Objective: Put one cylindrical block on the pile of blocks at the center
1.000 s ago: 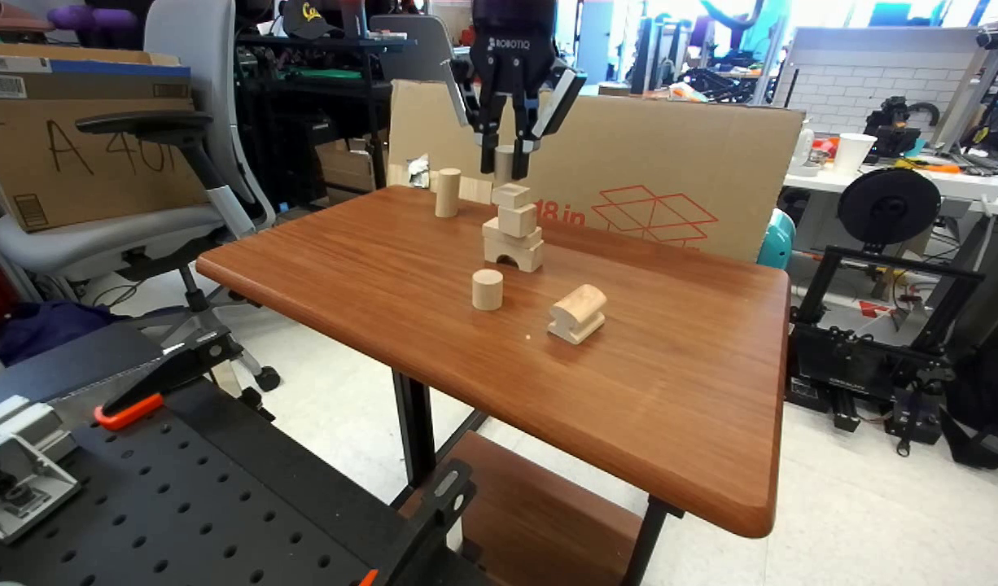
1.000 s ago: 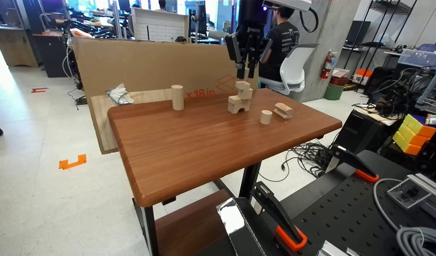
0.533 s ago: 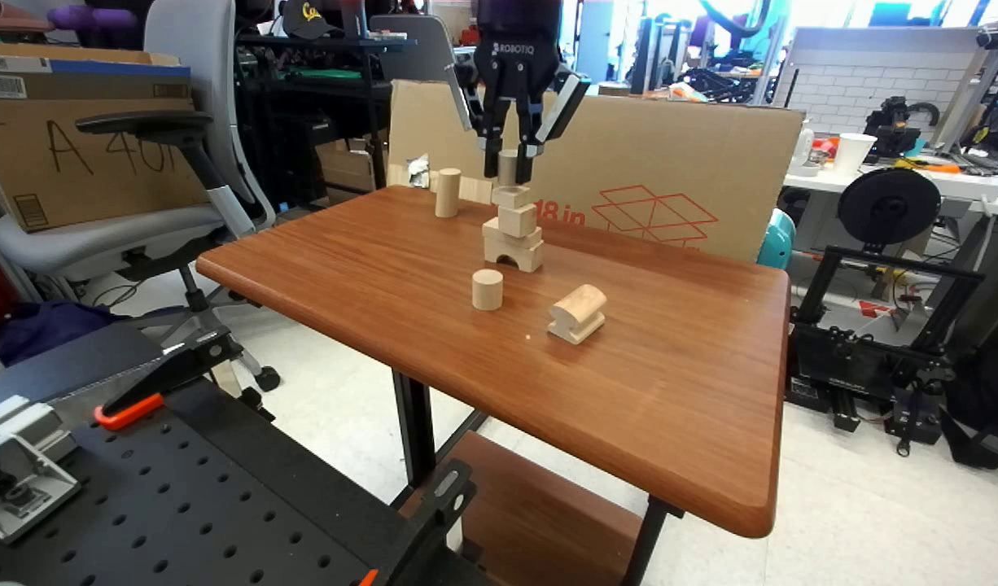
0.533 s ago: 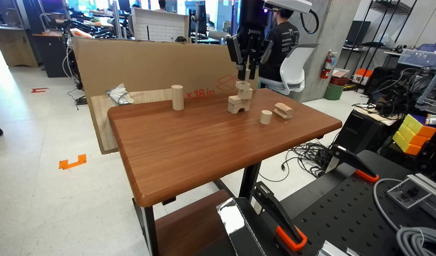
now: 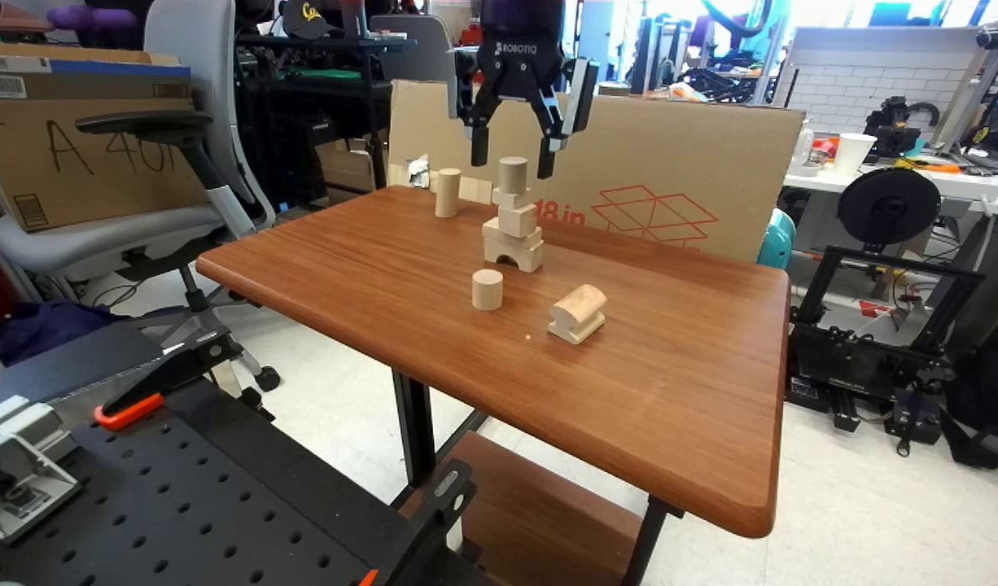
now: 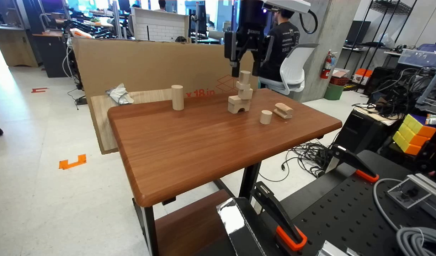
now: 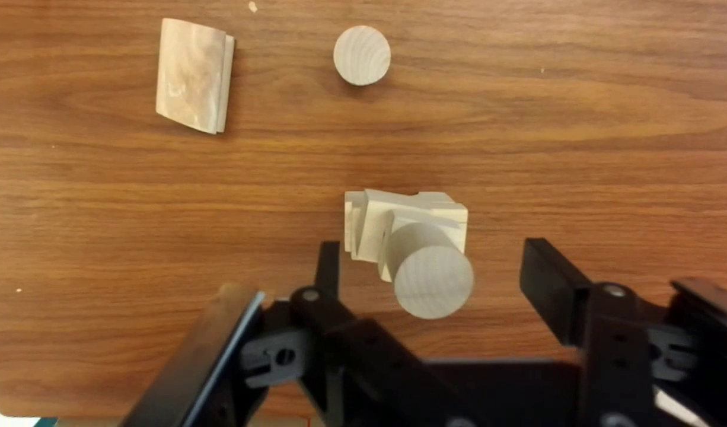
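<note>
A pale wooden cylindrical block [image 5: 513,176] stands upright on top of the pile of blocks [image 5: 518,220], which rises from an arch-shaped piece. Both exterior views show the same block [image 6: 244,77] resting on the pile [image 6: 245,94]. My gripper [image 5: 512,168] is open around the block, with a gap on each side. From the wrist view, the round top of the block [image 7: 433,282] lies between the parted fingers [image 7: 553,284], touching neither. The lower blocks of the pile [image 7: 369,228] are partly covered by it there.
A short cylinder [image 5: 488,291] and a rounded boxy block [image 5: 579,313] stand on the brown table [image 5: 369,268] near the pile. A taller cylinder [image 6: 177,97] is by the table's far edge. Behind the table stands a cardboard sheet [image 6: 150,67].
The gripper came down slightly with the cylindrical block until it met the pile's top. Its fingers then spread apart and let go. The block stays standing there.
</note>
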Available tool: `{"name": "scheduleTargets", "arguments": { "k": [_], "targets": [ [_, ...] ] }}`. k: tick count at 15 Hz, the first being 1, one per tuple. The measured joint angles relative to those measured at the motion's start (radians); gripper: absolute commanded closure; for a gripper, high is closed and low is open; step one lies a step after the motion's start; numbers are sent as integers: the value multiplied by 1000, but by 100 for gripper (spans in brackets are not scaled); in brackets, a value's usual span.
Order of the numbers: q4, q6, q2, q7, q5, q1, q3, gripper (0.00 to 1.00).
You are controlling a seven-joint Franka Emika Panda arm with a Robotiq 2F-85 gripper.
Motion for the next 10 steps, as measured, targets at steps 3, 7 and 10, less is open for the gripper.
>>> {"name": "scheduleTargets", "arguments": {
  "k": [3, 7, 10],
  "targets": [
    [0, -5, -41, -15, 8, 0, 1, 0],
    [-46, -56, -191, -49, 11, -5, 1, 0],
    [-98, -102, -309, -54, 14, -17, 1, 0]
  ]
}}
